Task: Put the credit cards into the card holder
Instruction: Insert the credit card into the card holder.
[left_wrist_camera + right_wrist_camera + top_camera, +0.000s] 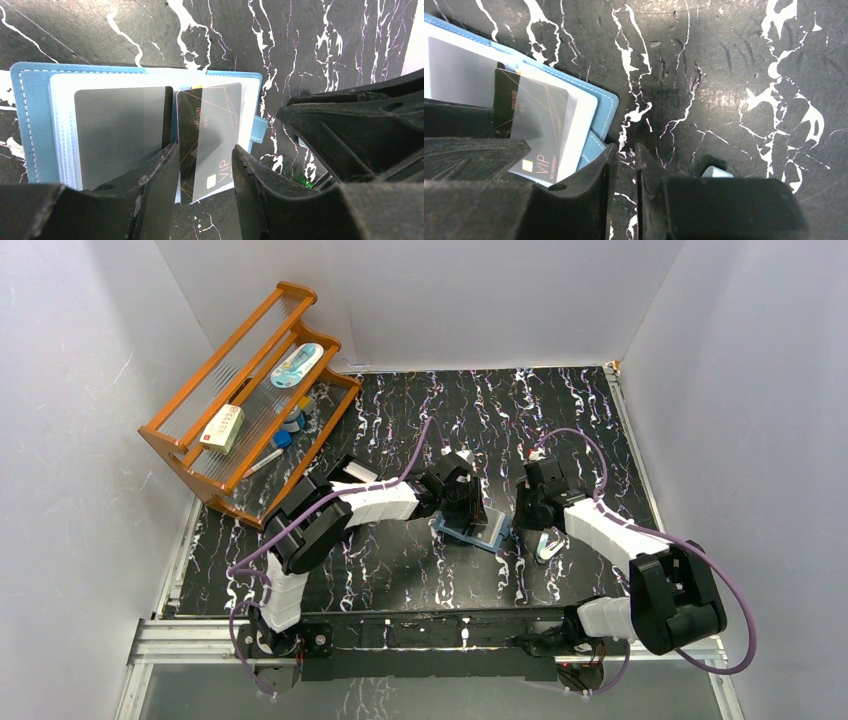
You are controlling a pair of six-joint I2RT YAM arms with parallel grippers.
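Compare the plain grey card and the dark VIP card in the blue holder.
The grey card is blank and matt; the VIP card is dark with thin gold lines and a chip. The grey card lies square on the left page of the card holder; the VIP card sits tilted on the right, its lower end past the page edge, between the left gripper jaws. Both are similar-sized rectangles.

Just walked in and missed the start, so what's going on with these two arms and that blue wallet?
The arms are loading cards into the open card holder in the middle of the table. The left gripper straddles a dark VIP card that sits partway in a pocket, its end sticking out; the fingers stand apart on either side of it. Another grey card is already in the neighbouring pocket. The right gripper rests beside the holder's edge, jaws nearly together with nothing visible between them.
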